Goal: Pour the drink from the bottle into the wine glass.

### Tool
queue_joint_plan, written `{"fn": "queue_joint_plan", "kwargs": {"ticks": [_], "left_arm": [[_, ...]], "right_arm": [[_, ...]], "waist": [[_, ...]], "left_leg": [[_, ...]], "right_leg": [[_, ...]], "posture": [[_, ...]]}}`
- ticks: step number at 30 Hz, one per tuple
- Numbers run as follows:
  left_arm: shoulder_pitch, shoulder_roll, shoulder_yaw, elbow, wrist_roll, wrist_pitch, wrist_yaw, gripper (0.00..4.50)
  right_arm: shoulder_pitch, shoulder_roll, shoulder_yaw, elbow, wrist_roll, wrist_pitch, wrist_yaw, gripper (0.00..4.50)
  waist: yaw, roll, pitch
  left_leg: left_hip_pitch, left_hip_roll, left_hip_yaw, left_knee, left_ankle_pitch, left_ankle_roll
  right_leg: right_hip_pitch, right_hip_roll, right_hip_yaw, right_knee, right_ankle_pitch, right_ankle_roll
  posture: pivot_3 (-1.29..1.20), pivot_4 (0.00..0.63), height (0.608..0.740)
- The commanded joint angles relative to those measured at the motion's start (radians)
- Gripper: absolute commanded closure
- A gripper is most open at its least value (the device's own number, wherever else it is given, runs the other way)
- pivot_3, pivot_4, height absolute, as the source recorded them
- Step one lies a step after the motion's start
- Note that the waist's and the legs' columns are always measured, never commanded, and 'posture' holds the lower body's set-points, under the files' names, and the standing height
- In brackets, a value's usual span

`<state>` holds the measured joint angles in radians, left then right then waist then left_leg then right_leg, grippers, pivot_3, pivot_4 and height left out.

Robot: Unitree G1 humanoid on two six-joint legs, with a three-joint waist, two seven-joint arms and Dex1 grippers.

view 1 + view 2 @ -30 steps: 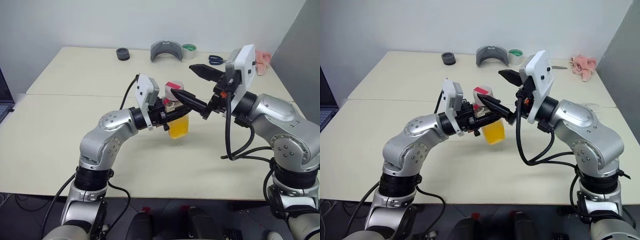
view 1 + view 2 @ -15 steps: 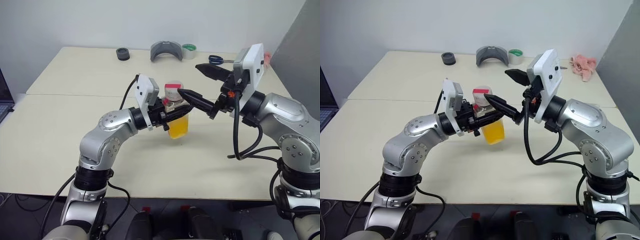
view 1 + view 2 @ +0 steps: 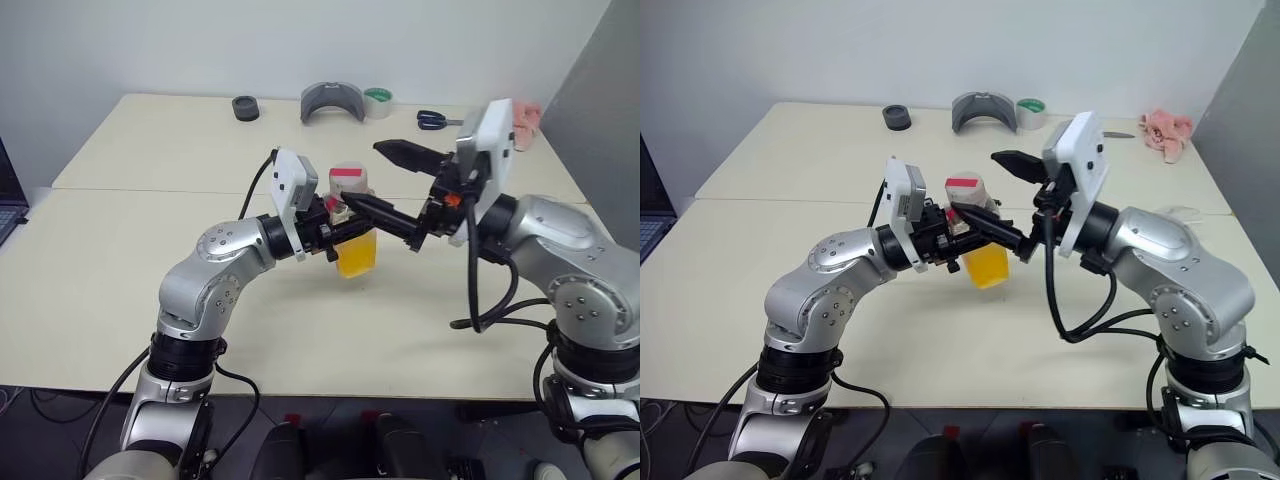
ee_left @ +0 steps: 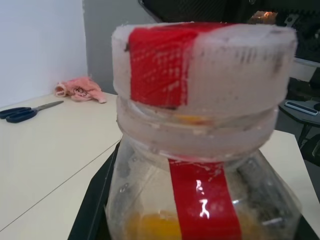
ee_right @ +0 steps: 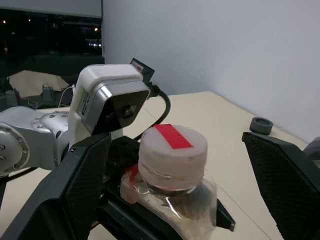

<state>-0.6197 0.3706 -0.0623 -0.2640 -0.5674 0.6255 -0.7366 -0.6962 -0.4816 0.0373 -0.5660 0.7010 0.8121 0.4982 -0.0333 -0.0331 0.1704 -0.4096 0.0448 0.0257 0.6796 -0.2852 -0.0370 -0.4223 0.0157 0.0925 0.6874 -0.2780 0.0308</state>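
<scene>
One small clear plastic bottle (image 3: 352,225) with red-striped white cap: left gripper (image 3: 335,228) clamps it upright; right gripper (image 3: 385,180), at its three o'clock, gapes wide around the cap.

Small clear plastic bottle (image 4: 200,200) looked glossy, walls smeared and cloudy; its glossy red tape stripe (image 4: 202,197) caught a highlight. Chunky white cap (image 5: 172,150) was matt, scuffed, with a red patch on top. Translucent orange-yellow drink (image 3: 357,255) inside. Black gripper fingers (image 5: 80,185) looked like matt textured plastic. Cream table top (image 3: 150,160) smooth, matt. Crumpled pink cloth (image 4: 79,90) soft, rough.
</scene>
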Motion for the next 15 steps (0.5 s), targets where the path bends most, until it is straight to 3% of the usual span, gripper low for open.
{"fn": "queue_joint_plan", "kwargs": {"ticks": [1, 15], "left_arm": [[-0.028, 0.002, 0.007, -0.035, -0.009, -0.016, -0.009, 2.63], [-0.018, 0.012, 0.01, -0.048, -0.013, -0.013, -0.005, 2.63]], "right_arm": [[-0.022, 0.014, 0.021, 0.011, -0.051, -0.06, 0.007, 0.04], [-0.03, 0.033, 0.001, 0.052, -0.074, -0.084, 0.03, 0.04]], "waist": [[0.001, 0.0, 0.0], [0.001, 0.0, 0.0]], "left_leg": [[0.0, 0.0, 0.0, 0.0, 0.0, 0.0], [0.0, 0.0, 0.0, 0.0, 0.0, 0.0]], "right_leg": [[0.0, 0.0, 0.0, 0.0, 0.0, 0.0], [0.0, 0.0, 0.0, 0.0, 0.0, 0.0]], "posture": [[0.0, 0.15, 0.74], [0.0, 0.15, 0.74]]}}
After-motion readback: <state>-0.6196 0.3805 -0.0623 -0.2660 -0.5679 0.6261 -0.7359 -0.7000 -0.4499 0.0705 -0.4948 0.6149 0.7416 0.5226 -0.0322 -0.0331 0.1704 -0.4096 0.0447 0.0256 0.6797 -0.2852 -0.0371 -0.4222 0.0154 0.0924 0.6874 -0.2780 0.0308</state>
